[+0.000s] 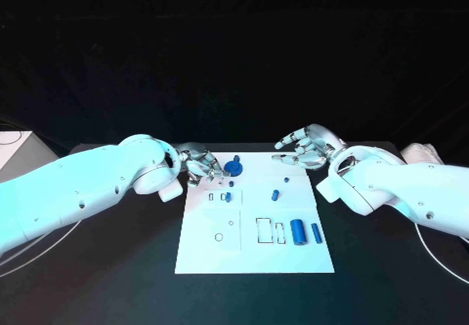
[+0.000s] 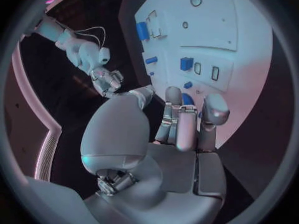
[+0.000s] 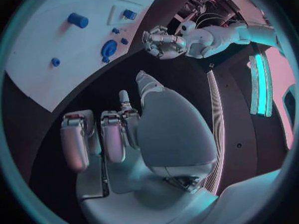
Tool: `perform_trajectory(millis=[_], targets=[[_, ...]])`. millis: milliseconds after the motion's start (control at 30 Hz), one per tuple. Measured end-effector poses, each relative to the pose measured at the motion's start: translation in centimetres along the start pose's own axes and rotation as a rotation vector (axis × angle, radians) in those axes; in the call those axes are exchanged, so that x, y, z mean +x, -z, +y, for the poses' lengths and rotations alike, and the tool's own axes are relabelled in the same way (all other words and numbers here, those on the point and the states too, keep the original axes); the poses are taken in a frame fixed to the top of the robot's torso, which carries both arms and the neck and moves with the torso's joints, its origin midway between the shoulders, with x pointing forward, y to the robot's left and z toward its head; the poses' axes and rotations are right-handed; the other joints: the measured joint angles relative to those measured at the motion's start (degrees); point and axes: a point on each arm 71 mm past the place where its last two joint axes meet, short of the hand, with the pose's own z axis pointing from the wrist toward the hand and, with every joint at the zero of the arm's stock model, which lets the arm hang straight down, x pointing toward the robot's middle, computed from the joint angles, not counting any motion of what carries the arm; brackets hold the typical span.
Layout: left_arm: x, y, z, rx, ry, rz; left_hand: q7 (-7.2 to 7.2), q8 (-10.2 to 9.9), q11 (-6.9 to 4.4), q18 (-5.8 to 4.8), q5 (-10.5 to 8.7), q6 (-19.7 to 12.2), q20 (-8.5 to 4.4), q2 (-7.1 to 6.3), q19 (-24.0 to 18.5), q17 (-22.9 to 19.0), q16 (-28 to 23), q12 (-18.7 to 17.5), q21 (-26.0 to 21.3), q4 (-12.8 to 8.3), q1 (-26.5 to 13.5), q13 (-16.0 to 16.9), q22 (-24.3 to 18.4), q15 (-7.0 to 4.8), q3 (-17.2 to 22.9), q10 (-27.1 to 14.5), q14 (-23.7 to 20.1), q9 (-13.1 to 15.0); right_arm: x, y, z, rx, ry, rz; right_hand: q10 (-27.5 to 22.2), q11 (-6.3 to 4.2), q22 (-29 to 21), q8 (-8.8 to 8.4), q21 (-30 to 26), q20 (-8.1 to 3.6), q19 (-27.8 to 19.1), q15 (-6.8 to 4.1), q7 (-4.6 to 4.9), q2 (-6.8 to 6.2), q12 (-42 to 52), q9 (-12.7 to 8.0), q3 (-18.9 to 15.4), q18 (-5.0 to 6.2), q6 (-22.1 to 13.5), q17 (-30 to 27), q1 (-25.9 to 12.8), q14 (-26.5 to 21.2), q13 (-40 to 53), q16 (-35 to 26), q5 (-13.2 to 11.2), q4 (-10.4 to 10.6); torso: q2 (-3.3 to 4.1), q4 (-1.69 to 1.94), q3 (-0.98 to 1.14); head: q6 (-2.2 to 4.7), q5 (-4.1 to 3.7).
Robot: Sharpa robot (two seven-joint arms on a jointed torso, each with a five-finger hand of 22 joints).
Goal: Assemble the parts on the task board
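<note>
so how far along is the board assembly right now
Early, it seems. Some small blue parts appear seated mid-board, though I can't confirm. Both hands hold nothing: left hand hovers by the round blue part, right hand off the task board. Two blue cylinders lie loose beside empty slots.

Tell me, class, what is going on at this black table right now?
A two-armed robot is working at a white task board with small blue parts. Its left hand sits at the board's far left corner, next to a round blue part; whether it holds anything cannot be told. Its right hand hovers open beyond the far right corner, holding nothing. A blue cylinder and other parts lie loose on the board.
</note>
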Motion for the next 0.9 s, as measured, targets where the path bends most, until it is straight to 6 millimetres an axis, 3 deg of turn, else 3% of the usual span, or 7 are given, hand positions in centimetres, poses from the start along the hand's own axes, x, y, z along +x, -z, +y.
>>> perform_trajectory(millis=[333,567,900], targets=[[0.4,-1.7,-1.0,-0.147,-0.188,0.041,-0.22,1.97,0.00,0.01,0.00,-0.22,0.00,0.08,0.00,-0.01,0.34,1.46,0.25,-0.01,-3.73,0.96,0.07,0.00,-1.61,0.00,0.00,2.39,-1.2,-0.3,-0.9,0.038,-0.038,-0.019,0.00,0.00,-0.01,0.00,0.00,0.00,0.00,0.00,0.00,0.00,0.00,0.00,0.00,0.00,0.00,-0.01,0.00,0.00,0.00,0.00,0.00,0.00,-0.19,0.19,0.25,-0.60,0.59],[0.7,-2.8,-1.4,-0.209,-0.267,0.063,-0.43,2.63,0.00,0.01,0.00,-0.42,0.00,0.31,0.00,-0.01,0.34,1.74,0.25,-0.02,-5.43,0.87,0.11,0.00,-2.54,0.00,0.00,3.55,-1.4,-0.4,-0.9,0.045,-0.048,-0.022,0.00,0.00,-0.01,0.00,0.00,0.00,0.00,0.00,0.00,0.00,0.00,0.00,0.00,0.00,0.00,-0.01,0.00,0.00,0.00,0.00,0.00,0.00,-0.10,0.10,0.26,-0.87,0.87],[1.5,-3.7,-2.0,-0.244,-0.323,0.094,-0.63,2.63,0.00,0.01,0.00,-0.63,0.00,0.54,-0.01,-0.01,0.34,1.74,0.25,0.14,-5.66,0.65,0.09,0.00,-2.70,0.01,-0.01,3.78,-1.3,-0.6,-0.9,0.046,-0.052,-0.019,0.00,0.00,-0.02,0.00,-0.24,0.00,0.00,0.00,0.00,0.00,0.00,0.01,0.00,0.00,0.00,-0.01,0.00,0.00,0.00,0.00,0.00,0.00,0.14,-0.03,0.18,-1.14,0.65]])
